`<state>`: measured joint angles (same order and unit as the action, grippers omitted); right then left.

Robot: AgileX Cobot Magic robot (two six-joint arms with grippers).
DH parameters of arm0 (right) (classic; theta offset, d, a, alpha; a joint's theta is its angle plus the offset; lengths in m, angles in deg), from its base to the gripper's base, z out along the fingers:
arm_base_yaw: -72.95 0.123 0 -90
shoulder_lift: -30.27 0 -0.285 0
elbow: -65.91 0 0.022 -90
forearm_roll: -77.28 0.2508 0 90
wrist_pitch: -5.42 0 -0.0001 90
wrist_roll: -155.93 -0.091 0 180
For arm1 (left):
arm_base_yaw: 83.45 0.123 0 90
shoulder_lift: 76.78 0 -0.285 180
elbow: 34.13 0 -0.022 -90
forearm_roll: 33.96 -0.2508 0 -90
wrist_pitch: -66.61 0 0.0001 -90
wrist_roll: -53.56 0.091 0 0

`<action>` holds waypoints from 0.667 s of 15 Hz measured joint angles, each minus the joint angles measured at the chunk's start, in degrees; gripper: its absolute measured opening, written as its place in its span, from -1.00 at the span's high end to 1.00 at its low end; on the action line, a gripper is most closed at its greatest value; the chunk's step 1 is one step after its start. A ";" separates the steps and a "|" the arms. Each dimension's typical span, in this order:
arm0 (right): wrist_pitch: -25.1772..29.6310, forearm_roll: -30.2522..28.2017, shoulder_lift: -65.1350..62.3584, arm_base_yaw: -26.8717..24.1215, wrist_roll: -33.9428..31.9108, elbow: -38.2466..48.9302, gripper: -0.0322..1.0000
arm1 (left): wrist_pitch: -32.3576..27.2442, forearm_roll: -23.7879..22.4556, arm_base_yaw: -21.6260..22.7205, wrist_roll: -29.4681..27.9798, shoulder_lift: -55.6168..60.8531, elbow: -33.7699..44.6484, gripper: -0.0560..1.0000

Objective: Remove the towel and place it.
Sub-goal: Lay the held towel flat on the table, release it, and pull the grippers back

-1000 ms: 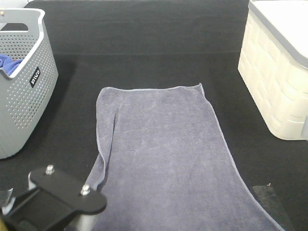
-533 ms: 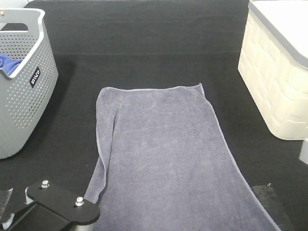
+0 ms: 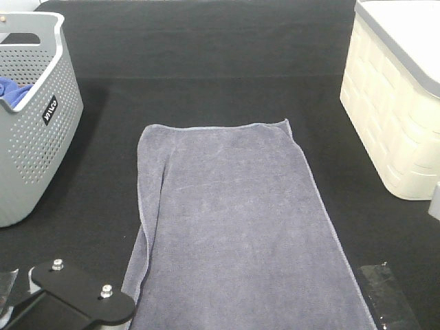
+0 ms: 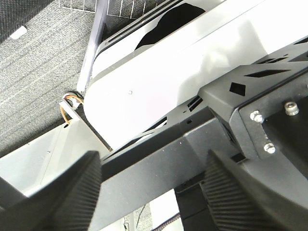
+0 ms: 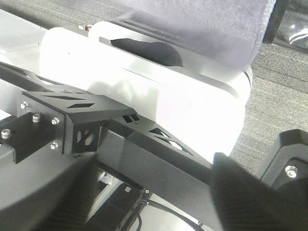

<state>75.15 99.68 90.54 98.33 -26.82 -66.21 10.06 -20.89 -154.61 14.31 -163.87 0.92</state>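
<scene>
The slate-grey towel (image 3: pixel 234 220) lies spread flat on the black table, its far hem toward the back and its near end running off the front of the exterior high view. A long fold runs down its left side. Its near end hangs over the table's front in the right wrist view (image 5: pixel 211 24). My left gripper (image 4: pixel 151 202) is open and empty past the table's front, facing the robot's white base. My right gripper (image 5: pixel 154 202) is open and empty past the table's front too. Only the left arm's black bracket (image 3: pixel 75 295) and a sliver of the right arm show in the exterior high view.
A grey perforated basket (image 3: pixel 34 130) holding a bright blue cloth (image 3: pixel 12 91) stands at the back left. A cream lidded bin (image 3: pixel 399 103) stands at the right. A sliver of the right arm (image 3: pixel 436 201) shows at the right edge.
The left arm's bracket has sunk toward the lower left corner, away from the towel. The towel's near right edge has shifted slightly left. A sliver of the right arm has shifted slightly at the right edge.
</scene>
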 joint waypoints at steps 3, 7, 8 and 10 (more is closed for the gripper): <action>0.00 -0.97 0.00 0.00 -0.06 -0.06 -0.41 | 0.11 -2.86 0.00 0.00 0.00 0.00 -0.28; 0.06 -6.42 0.00 0.00 -0.06 -5.21 -0.41 | 0.17 -13.75 0.00 -0.97 0.00 -1.38 -0.24; 0.06 -7.85 0.00 0.00 -0.06 -7.62 -0.41 | 0.17 -17.36 0.00 -2.46 -0.06 -3.09 -0.21; 0.11 -10.54 1.55 0.00 -0.06 -12.89 -0.41 | 0.17 -25.84 0.29 -6.02 -0.11 -7.05 -0.17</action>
<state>75.26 89.14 92.09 98.33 -26.87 -79.10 10.23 -46.73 -154.32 8.29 -163.98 -6.13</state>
